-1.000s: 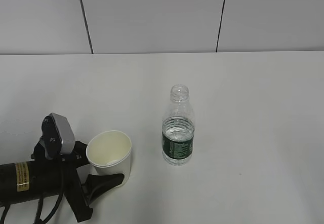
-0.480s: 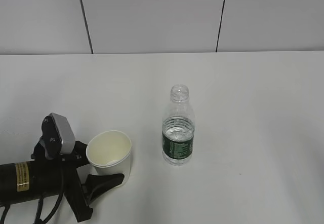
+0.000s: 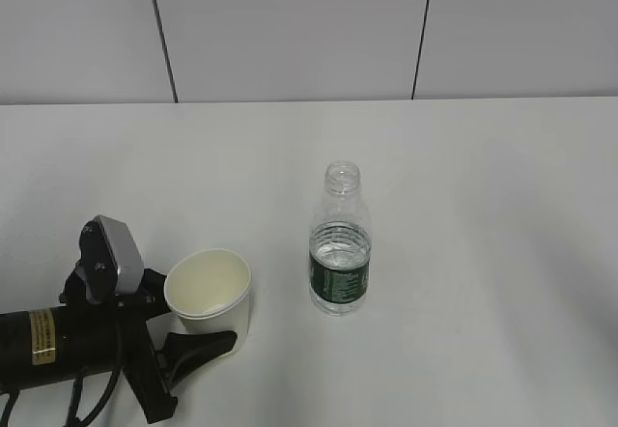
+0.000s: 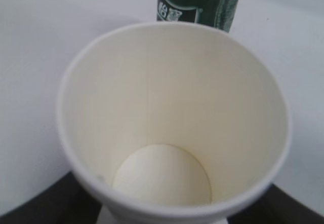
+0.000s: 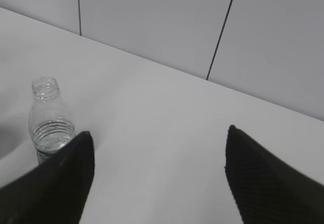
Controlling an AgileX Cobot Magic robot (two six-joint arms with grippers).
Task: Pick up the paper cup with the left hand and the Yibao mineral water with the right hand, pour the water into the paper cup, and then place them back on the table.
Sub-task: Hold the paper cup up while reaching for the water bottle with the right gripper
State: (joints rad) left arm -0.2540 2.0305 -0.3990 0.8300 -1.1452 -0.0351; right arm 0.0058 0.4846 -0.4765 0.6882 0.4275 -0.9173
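The cream-white paper cup (image 3: 209, 290) stands empty on the white table (image 3: 483, 214) at the front left. My left gripper (image 3: 207, 327) is shut on it, with one black finger (image 3: 201, 344) across its near side and the far finger hidden behind it. In the left wrist view the paper cup (image 4: 172, 112) fills the frame and dark fingers press at both lower corners. The Yibao mineral water (image 3: 340, 243) stands upright and capless to the cup's right. My right gripper (image 5: 159, 131) is open and empty, with the bottle (image 5: 48, 117) off beyond its left finger.
A grey panelled wall (image 3: 290, 31) closes the back of the table. The right arm does not show in the exterior view. Bare tabletop lies right of the bottle and behind both objects.
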